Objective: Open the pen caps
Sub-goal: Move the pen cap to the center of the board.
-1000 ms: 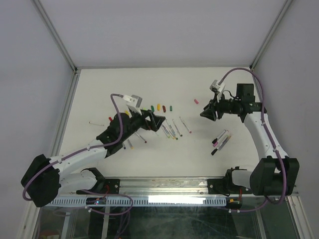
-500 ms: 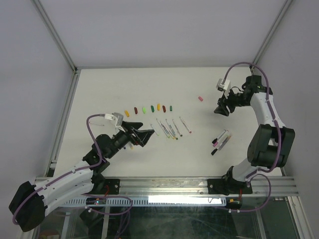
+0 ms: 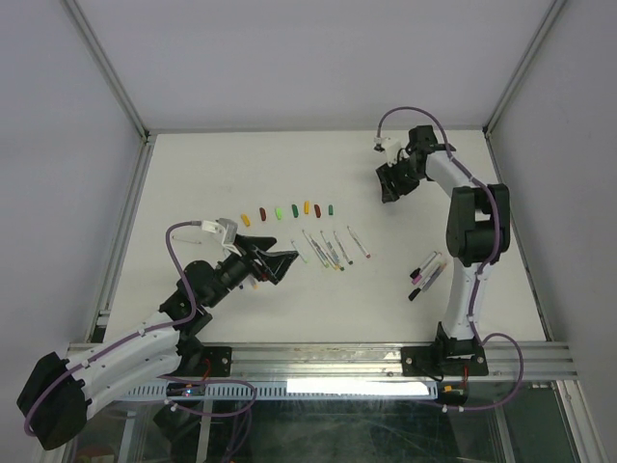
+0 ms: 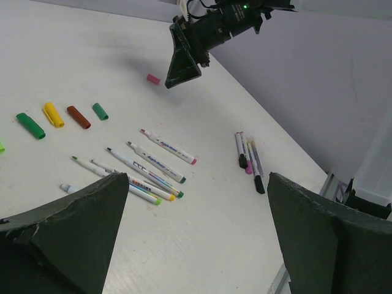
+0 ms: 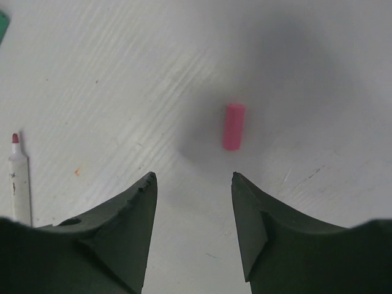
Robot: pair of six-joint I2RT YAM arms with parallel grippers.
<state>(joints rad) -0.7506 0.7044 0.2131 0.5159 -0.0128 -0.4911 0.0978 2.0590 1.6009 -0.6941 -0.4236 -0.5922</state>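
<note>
The right gripper [image 5: 193,177] hangs over the table [image 5: 92,73] at the upper right of the top view, its jaws parted with nothing between them. A pink cap [image 5: 233,126] lies flat on the surface just beyond the gap, untouched. The left gripper [image 3: 280,260] is held well up over the table at centre left, jaws spread wide and empty. Above it a row of loose pen caps [image 3: 289,210] runs across the table, with uncapped pens [image 3: 333,246] just below the row and a few capped pens [image 3: 426,272] at lower right.

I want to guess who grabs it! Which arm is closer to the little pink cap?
Right. The right gripper hovers just over the pink cap; the left gripper sits far off beside the uncapped pens.
</note>
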